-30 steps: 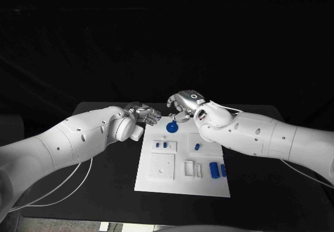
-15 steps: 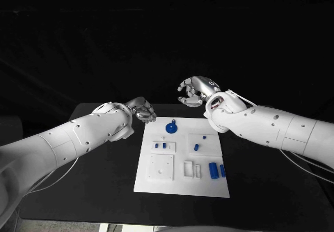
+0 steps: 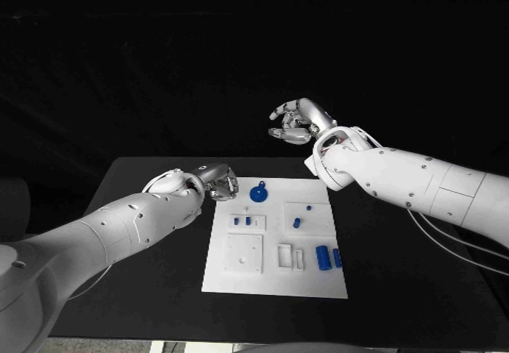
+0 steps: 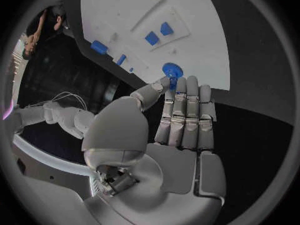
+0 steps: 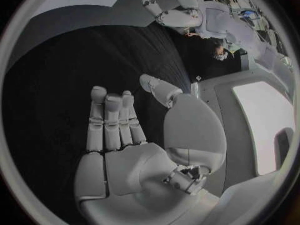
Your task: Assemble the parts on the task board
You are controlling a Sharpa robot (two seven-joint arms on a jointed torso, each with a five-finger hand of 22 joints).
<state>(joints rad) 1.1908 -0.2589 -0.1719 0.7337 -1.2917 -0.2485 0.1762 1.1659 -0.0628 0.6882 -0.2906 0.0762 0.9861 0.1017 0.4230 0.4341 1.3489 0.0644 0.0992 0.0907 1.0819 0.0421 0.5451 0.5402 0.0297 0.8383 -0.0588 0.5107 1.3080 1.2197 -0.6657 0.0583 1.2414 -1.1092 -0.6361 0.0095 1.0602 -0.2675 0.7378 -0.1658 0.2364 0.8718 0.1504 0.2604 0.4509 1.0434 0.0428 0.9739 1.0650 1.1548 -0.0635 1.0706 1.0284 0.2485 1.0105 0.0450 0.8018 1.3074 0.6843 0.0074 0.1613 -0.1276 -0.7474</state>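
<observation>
lying flat, white task board, blue parts

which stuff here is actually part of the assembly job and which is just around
Part of the job:
task board
blue round part at the board's far edge
small blue parts standing in the raised blocks
two blue cylinders near the board's right edge
left hand, right hand, both holding nothing

Just around:
black table
white cables trailing from the right arm

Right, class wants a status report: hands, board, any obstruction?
Left hand empty beside task board. Right hand empty, raised beyond table. Blue round part on board's far end. Nothing blocking.
</observation>
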